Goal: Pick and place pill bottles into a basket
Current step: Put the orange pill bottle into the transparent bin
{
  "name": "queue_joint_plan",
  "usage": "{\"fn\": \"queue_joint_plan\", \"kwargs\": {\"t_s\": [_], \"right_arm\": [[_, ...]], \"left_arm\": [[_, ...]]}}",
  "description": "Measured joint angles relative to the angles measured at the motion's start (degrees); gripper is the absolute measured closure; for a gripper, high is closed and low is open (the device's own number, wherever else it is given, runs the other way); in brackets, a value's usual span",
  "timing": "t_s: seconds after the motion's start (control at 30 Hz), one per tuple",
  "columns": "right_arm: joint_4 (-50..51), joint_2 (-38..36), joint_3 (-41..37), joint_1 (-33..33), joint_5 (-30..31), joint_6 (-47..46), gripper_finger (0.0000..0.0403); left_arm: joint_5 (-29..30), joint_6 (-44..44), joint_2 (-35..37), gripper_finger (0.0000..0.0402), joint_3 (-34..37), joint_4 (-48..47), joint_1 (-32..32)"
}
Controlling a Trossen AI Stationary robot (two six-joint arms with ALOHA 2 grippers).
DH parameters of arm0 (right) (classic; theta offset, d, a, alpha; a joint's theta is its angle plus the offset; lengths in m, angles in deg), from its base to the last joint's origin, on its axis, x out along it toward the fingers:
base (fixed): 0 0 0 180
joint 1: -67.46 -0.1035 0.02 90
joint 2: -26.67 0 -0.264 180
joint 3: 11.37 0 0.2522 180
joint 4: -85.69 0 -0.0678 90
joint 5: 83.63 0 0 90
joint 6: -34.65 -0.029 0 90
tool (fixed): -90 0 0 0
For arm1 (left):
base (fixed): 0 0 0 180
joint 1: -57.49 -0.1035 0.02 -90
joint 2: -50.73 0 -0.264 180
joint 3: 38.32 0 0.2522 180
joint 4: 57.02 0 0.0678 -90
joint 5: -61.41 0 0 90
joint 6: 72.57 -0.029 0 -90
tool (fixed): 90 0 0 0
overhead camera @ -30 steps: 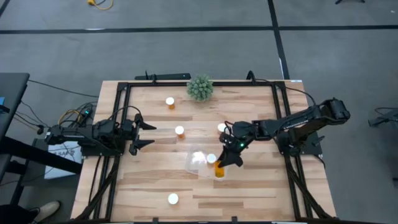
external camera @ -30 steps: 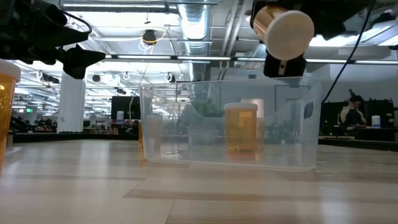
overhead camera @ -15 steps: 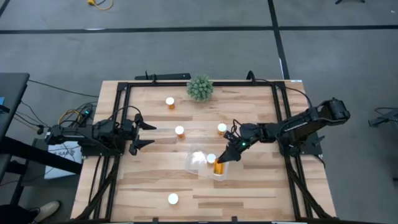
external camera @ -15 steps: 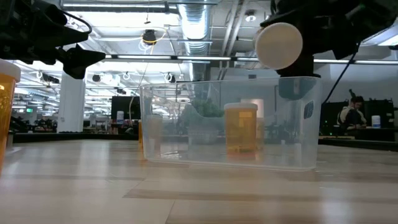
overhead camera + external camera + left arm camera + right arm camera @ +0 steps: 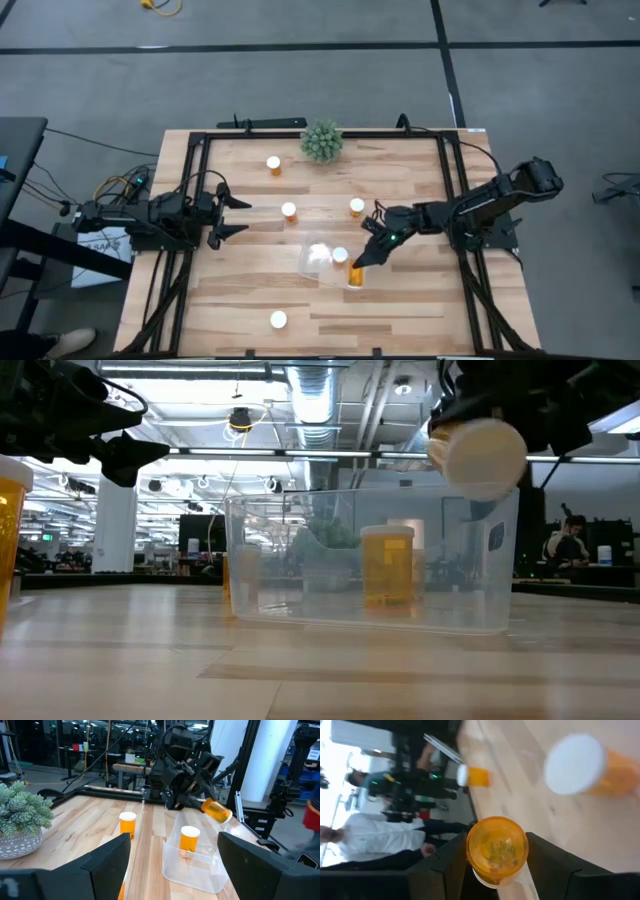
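The place was a robotics lab inside a large industrial-style hall. A butcher-block table [image 5: 300, 300] ringed by a black metal frame [image 5: 190, 150] stood on grey carpet crossed by dark tape lines [image 5: 300, 45]. Loose cables [image 5: 110, 185] trailed off the table's side. Exposed silver ducts [image 5: 310, 400] and strip lights [image 5: 180, 372] ran along the open ceiling, and more workbenches [image 5: 132, 770] and equipment stands filled the room behind, where a person [image 5: 567, 540] sat working.

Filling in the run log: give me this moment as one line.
right gripper: shut on pill bottle, tilted above basket | basket: one bottle upright inside | left gripper: jaws open, waiting at table's left
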Motion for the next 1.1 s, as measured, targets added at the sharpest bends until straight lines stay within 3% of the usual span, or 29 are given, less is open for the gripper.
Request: {"fn": "queue_joint_plan", "kwargs": {"t_s": [0.3, 0.83, 1.1], "right_arm": [[0.03, 0.00, 0.00, -0.18, 1.83, -0.41, 0.0226], [2.01, 0.00, 0.00, -0.22, 3.16, -1.34, 0.0099], [1.99, 0.00, 0.00, -0.22, 4.67, -0.09, 0.0075]], "left_arm": [[-0.01, 0.10, -0.01, 0.0111, -0.01, 0.00, -0.01], [-0.02, -0.02, -0.01, 0.0111, -0.01, 0.00, 0.00], [-0.02, 0.11, -0.02, 0.0111, -0.01, 0.00, 0.00]]}}
